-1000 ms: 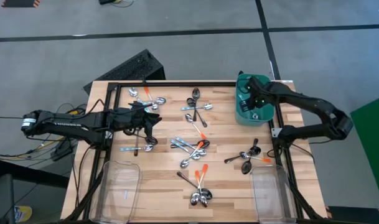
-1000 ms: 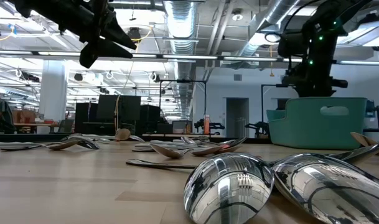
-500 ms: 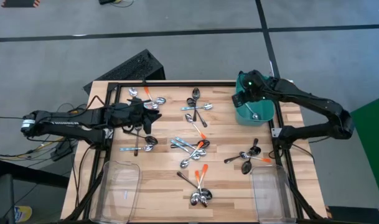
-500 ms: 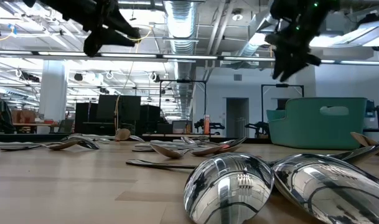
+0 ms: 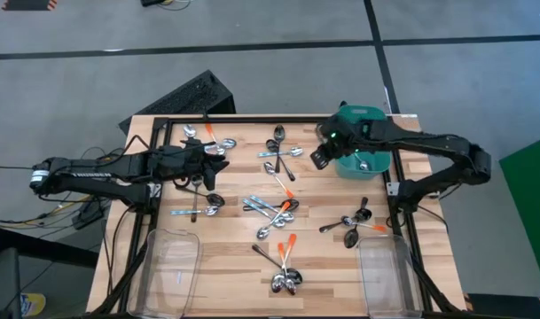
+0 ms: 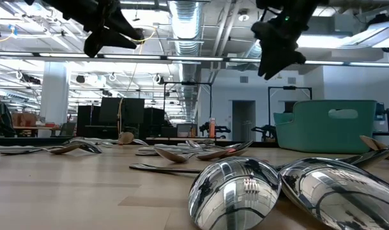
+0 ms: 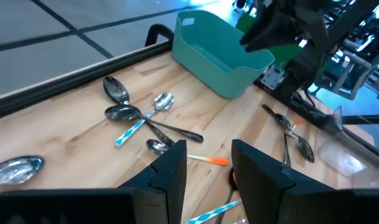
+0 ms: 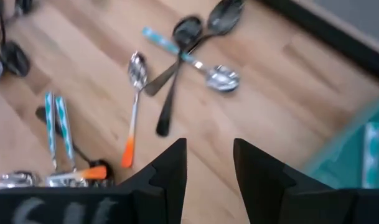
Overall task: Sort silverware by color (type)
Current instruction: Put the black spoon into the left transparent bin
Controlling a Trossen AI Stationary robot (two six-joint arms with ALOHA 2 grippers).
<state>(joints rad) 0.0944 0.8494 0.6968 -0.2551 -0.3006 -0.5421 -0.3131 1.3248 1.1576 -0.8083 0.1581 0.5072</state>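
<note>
A: Where is the right gripper (image 5: pixel 321 152)?

B: Up off the table (image 5: pixel 411 266), just beside the tub (image 5: pixel 363 112), on the tub's side that faces the table's middle. The low view shows it hanging high in the air (image 6: pixel 274 57).

A: Has it got anything?

B: No. Its wrist view shows a gap between the two fingers (image 8: pixel 170 168) with bare wood and spoons showing through it. The jaws stand apart and empty.

A: Which spoons are nearest to it?

B: A small crossed group (image 5: pixel 280 143) lies below it, on the side away from the tub: dark handles, one blue. An orange-handled spoon (image 8: pixel 133 106) lies close to that group, and two blue handles (image 8: pixel 58 130) lie side by side farther off.

A: And the left gripper (image 5: pixel 215 159)?

B: It is raised too, over the far-left part of the table. Its fingers (image 7: pixel 167 174) are parted, with nothing between them.

A: What lies around it?

B: A few spoons (image 5: pixel 212 142) lie just beside it, one orange-handled. A blue-handled one (image 5: pixel 194 211) lies nearer the table's front edge.

A: The rest?

B: They are scattered in clusters: one at the middle (image 5: pixel 271 209), one near the front (image 5: pixel 285 266), and one (image 5: pixel 354 221) in front of the tub, on the right gripper's side. Two clear bins (image 5: pixel 172 270) sit at the front corners, well apart from both grippers.
</note>
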